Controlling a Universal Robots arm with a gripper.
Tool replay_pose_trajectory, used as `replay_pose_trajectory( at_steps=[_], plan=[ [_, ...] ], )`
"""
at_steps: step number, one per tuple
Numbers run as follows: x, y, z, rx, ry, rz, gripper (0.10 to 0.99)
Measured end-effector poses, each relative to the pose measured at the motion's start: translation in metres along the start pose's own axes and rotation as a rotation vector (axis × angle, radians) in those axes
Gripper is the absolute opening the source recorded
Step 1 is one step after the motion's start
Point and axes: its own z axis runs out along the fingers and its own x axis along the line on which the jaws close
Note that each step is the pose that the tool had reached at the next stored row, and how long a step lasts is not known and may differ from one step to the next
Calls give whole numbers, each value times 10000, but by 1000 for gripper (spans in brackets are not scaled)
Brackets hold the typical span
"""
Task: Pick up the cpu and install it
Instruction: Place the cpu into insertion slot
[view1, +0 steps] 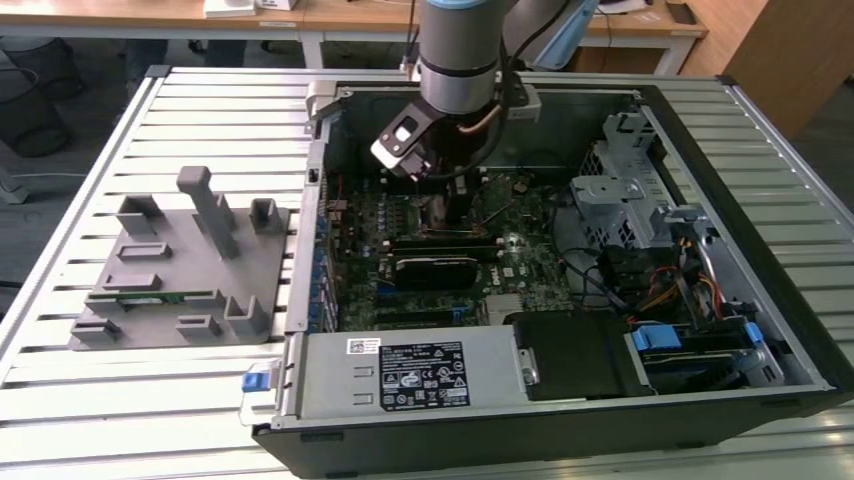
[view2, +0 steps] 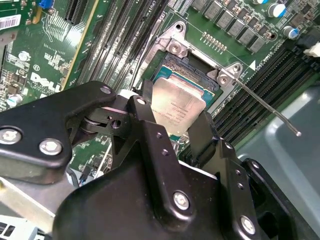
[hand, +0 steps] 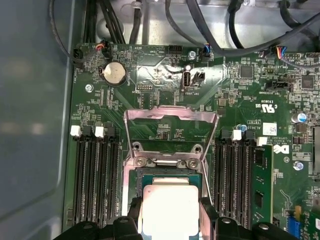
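Second wrist view: my pincer (view2: 172, 120) is open wide around the cpu (view2: 177, 102), with one black finger (view2: 142, 112) against each of two opposite edges. The cpu is one small flat square with a silvery-white metal top, faint print on it and a thin darker rim. In both wrist views I hold it right over the one socket (hand: 165, 172) of the motherboard (hand: 240, 115). I cannot tell whether it is seated.

The socket's single metal load plate (hand: 170, 114) stands open and its one thin lever (view2: 265, 107) sticks out free. Two banks of black memory slots (hand: 95, 175) flank the socket, one on each side, and one coin cell (hand: 114, 73) sits on the board.

In the exterior view, my arm (view1: 461, 60) reaches into the one open computer case (view1: 787, 330) near its twelve o'clock end. One grey fixture (view1: 174, 290) lies on the slatted surface (view1: 134, 400) at nine o'clock from the case, with one green memory stick (view1: 140, 297) in it.
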Motion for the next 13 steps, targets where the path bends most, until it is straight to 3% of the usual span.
replay_pose_trajectory(
  at_steps=[13],
  plan=[
    [22, -15, 87, -1, -6, 122, 533]
  ],
)
